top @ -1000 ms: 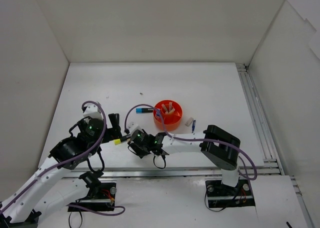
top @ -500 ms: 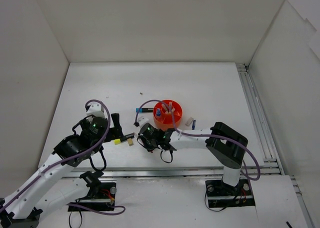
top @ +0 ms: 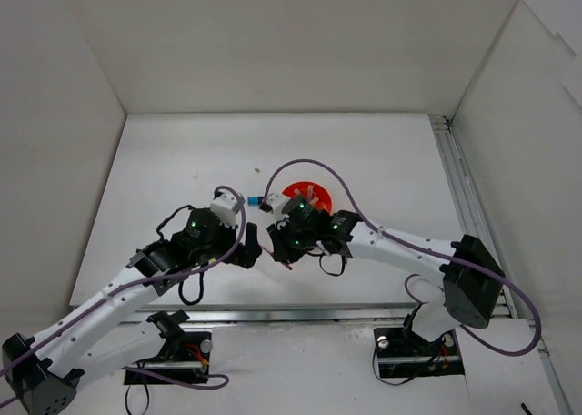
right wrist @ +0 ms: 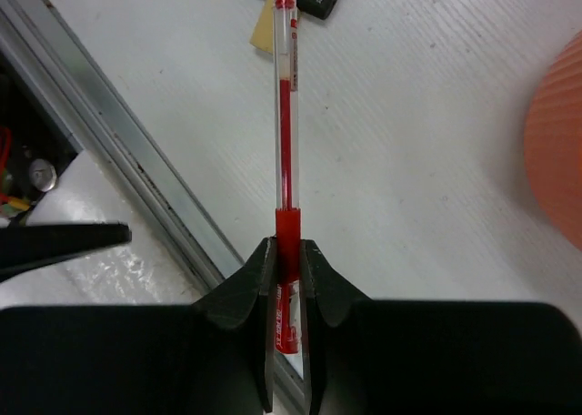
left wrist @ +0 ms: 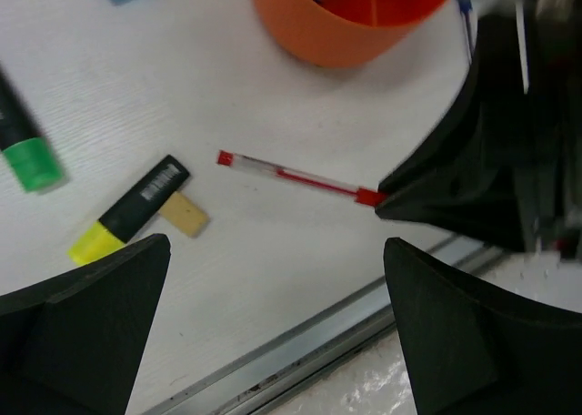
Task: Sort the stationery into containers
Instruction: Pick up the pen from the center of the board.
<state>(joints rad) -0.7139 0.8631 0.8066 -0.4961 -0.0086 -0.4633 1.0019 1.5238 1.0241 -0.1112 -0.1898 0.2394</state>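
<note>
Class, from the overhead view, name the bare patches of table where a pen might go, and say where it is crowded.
Bare: the table from the orange tub back to the far wall, and from the blue pen and eraser beside the tub across to the right-hand rail. Crowded: near centre, where left gripper, right gripper, red pen, yellow-capped highlighter and eraser cluster.

1. A white table with a faintly grained top forms the floor of the enclosure
2. A plain white back panel, left panel and right panel enclose it
3. A silver near rail and side rail edge the table
4. The light is even and the shadows are soft
</note>
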